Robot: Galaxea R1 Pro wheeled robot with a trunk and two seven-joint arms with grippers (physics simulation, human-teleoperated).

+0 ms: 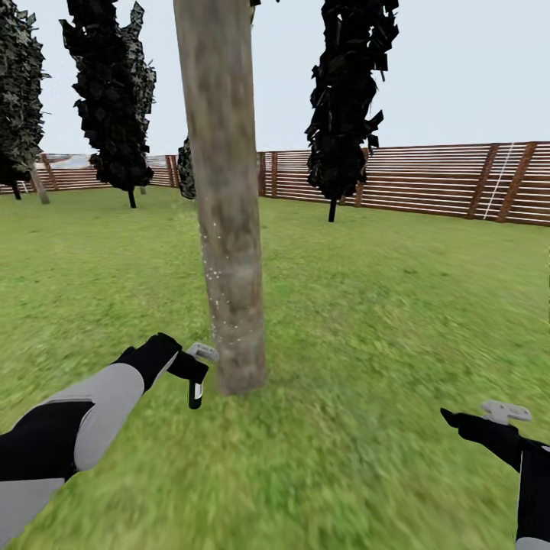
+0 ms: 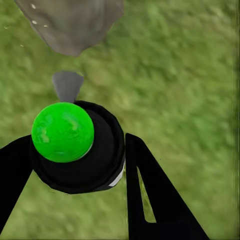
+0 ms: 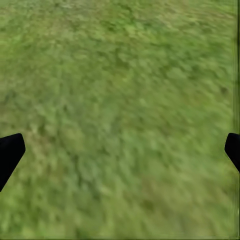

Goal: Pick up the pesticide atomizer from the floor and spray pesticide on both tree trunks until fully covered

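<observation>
Green lawn (image 1: 367, 305) lies all round; on it, the small black pesticide atomizer (image 1: 195, 380), green-capped with a grey nozzle, sits clamped in the left tool (image 1: 191, 372) just beside the speckled grey-brown tree trunk (image 1: 228, 229). Right tool (image 1: 489, 420) hangs spread wide, holding nothing, over grass

We count one thick trunk (image 1: 225, 191), close ahead. Cypresses: three clear (image 1: 114, 92) (image 1: 347, 99) (image 1: 17, 99), plus dark clump behind trunk (kind unclear). One fence (image 1: 428, 179), running along back. One lawn (image 1: 382, 305). Arms: two. Grippers: two, left gripper (image 1: 195, 365) and right gripper (image 1: 489, 416). One atomizer (image 2: 75, 145), with one green cap (seen at left wrist) and one grey nozzle.
</observation>
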